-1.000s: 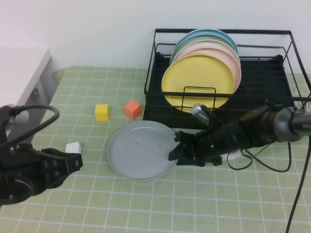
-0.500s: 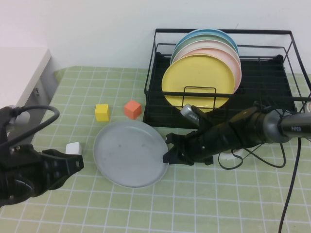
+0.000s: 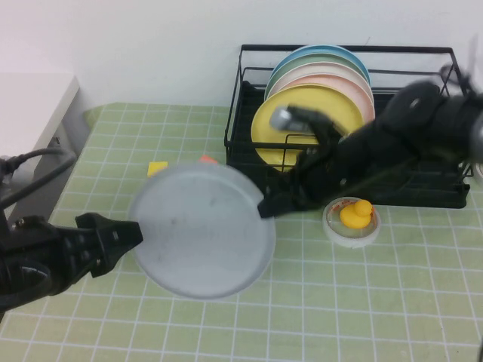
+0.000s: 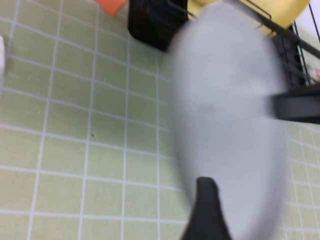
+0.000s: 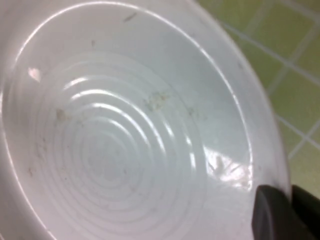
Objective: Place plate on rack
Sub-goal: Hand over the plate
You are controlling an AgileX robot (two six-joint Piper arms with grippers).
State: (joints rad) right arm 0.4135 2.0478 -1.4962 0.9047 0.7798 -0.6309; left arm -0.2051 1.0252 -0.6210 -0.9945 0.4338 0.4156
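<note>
The light grey plate (image 3: pixel 200 234) hangs tilted above the green mat, in front of the black wire rack (image 3: pixel 411 113). My right gripper (image 3: pixel 266 207) is shut on the plate's right rim. The right wrist view shows its two fingers pinching that rim (image 5: pixel 289 197), with the plate's (image 5: pixel 125 135) ringed face filling the picture. My left gripper (image 3: pixel 132 232) is open at the plate's left edge. In the left wrist view one finger (image 4: pixel 205 192) lies in front of the blurred plate (image 4: pixel 225 115); the other finger shows at the bottom edge.
Several coloured plates stand upright in the rack's left half, a yellow plate (image 3: pixel 309 124) foremost. A yellow duck in a clear dish (image 3: pixel 353 219) sits before the rack. A yellow cube (image 3: pixel 158 167) and an orange cube (image 3: pixel 207 159) peek out behind the plate. A white cabinet (image 3: pixel 30 113) stands at the left.
The right gripper slid the plate leftward, shut on its rim, then lifted it off the mat. The left gripper opened at the plate's left edge.
</note>
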